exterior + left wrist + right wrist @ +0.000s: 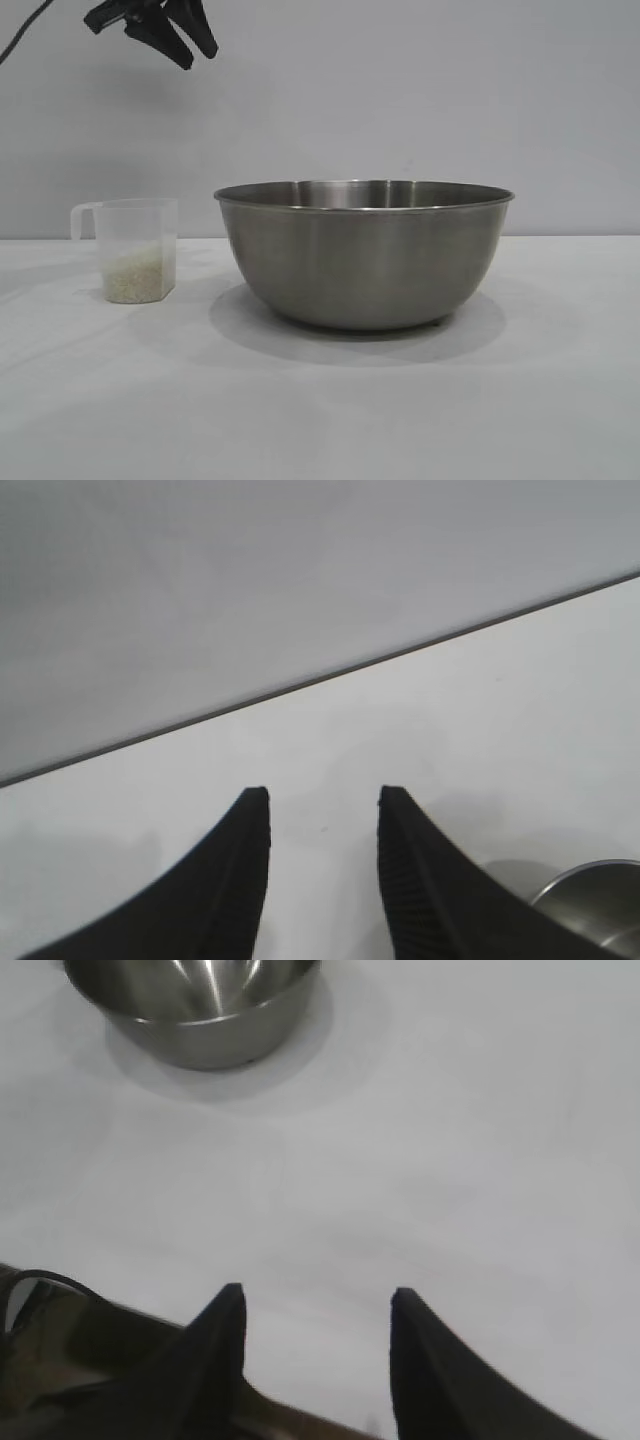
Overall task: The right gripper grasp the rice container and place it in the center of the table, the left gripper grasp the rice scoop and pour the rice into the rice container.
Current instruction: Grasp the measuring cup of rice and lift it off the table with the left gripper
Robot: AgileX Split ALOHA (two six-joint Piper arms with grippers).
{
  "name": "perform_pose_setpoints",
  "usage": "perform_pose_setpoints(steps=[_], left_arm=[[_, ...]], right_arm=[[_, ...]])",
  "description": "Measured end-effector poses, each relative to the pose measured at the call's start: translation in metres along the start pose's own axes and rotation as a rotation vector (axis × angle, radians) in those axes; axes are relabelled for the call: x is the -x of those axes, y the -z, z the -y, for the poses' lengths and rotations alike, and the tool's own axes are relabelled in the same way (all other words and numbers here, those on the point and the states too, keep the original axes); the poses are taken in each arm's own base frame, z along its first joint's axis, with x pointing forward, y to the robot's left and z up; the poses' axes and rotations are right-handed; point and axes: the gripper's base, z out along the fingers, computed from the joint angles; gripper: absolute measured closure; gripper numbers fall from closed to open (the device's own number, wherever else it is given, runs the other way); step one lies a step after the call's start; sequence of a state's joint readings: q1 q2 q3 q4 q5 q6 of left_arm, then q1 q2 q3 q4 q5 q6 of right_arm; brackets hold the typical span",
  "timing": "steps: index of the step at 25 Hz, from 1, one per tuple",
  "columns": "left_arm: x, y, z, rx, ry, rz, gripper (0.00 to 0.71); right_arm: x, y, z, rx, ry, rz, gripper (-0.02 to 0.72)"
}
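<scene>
Already the wide round brushed-steel rice container (365,255) stands about mid-tabletop (320,420), so that part looks done. Beside it, apart, the small clear plastic rice scoop (135,250) is upright with white rice (138,275) inside; grasping and pouring are left. The left gripper (175,35) hangs high above the scoop, fingers (235,880) partly open, empty. The right gripper (315,1305), probably near the table edge, has its fingers partly open and empty, well apart from the container.
</scene>
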State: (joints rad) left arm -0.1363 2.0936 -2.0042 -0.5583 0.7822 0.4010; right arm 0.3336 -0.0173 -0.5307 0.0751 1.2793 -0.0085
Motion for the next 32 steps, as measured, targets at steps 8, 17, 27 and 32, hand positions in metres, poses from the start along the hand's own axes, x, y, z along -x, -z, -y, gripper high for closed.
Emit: perform_pose_setpoints(steps=[8, 17, 27, 32], left_arm=[[0.003, 0.008, 0.004, -0.010, -0.024, -0.005, 0.485], [-0.023, 0.015, 0.005, 0.011, -0.033, -0.053, 0.485], [-0.109, 0.077, -0.001, 0.350, 0.000, 0.266, 0.485], [-0.173, 0.104, 0.010, 0.465, -0.133, 0.304, 0.485]], right_arm=[[0.006, -0.009, 0.002, -0.015, -0.017, 0.093, 0.421], [0.006, -0.009, 0.002, -0.014, -0.017, 0.096, 0.421], [0.006, -0.009, 0.002, -0.016, -0.016, 0.096, 0.421], [0.006, -0.009, 0.002, -0.016, -0.016, 0.096, 0.421]])
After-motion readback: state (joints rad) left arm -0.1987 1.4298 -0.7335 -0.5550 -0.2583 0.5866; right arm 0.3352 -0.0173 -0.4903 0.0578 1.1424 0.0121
